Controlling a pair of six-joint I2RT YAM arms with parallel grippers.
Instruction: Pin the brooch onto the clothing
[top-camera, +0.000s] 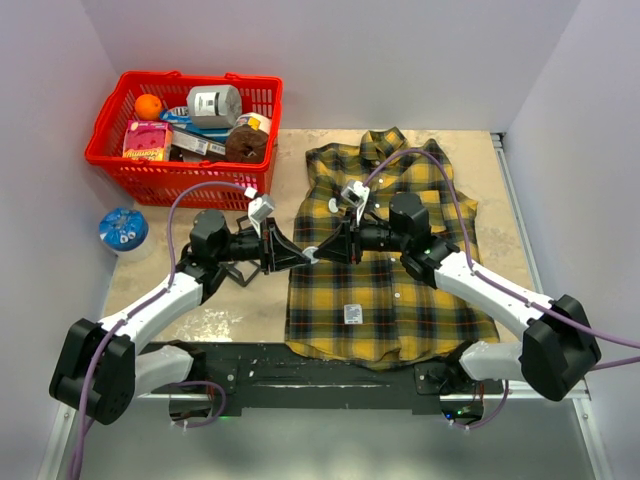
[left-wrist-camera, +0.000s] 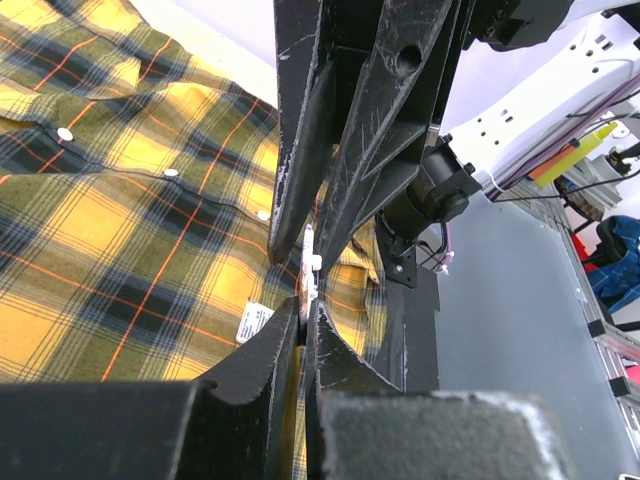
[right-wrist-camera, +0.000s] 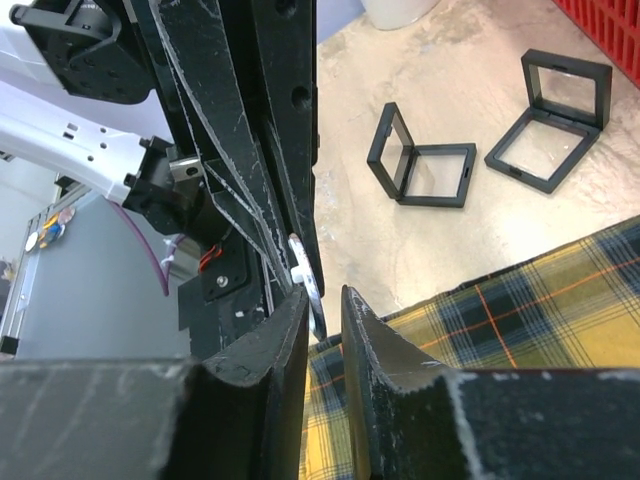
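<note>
The clothing (top-camera: 400, 290) is a yellow-and-dark plaid shirt lying flat on the table, collar toward the far side. Both grippers meet tip to tip just above its left edge. A small pale brooch (top-camera: 311, 253) sits between them. In the left wrist view, my left gripper (left-wrist-camera: 303, 305) is shut on the thin brooch (left-wrist-camera: 308, 265), with the shirt (left-wrist-camera: 120, 230) below. My right gripper (right-wrist-camera: 325, 295) shows a narrow gap between its jaws; the brooch (right-wrist-camera: 305, 280) lies against the tip of its left finger. The shirt's edge (right-wrist-camera: 520, 310) is underneath.
A red basket (top-camera: 120, 160) holding groceries stands at the back left, with a round blue object (top-camera: 123, 229) in front of it. Two open black display cases (right-wrist-camera: 420, 160) (right-wrist-camera: 550, 120) lie on the bare table left of the shirt.
</note>
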